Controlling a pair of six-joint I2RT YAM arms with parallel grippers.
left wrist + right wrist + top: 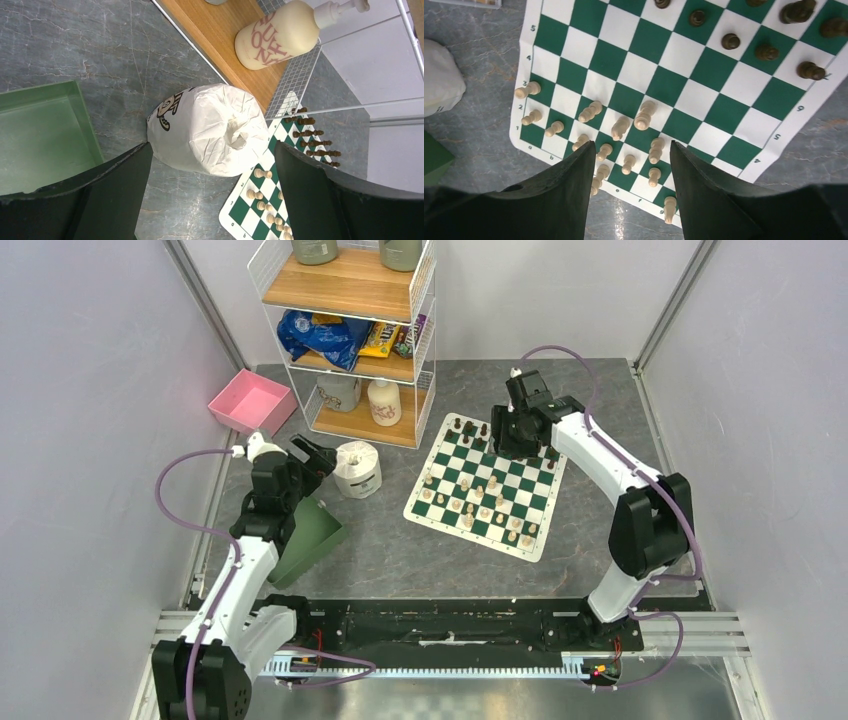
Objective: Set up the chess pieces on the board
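The board [520, 480] is a green and white checkered mat lying right of centre on the table. Cream chess pieces [470, 502] stand along its near side and dark brown ones [465, 427] along its far side. My right gripper [515, 435] hangs over the board's far part. In the right wrist view its jaws [631, 147] stand apart with nothing between them, above the cream pieces [644, 115] and the board [704, 65]. My left gripper [318, 455] is wide open beside a toilet roll [210, 127], holding nothing.
A green bin [310, 535] lies under my left arm, next to the toilet roll [357, 470]. A wire shelf rack [350, 340] with a lotion bottle [275, 35] stands at the back, close to the board's far left corner. A pink bin [250, 402] sits at the back left.
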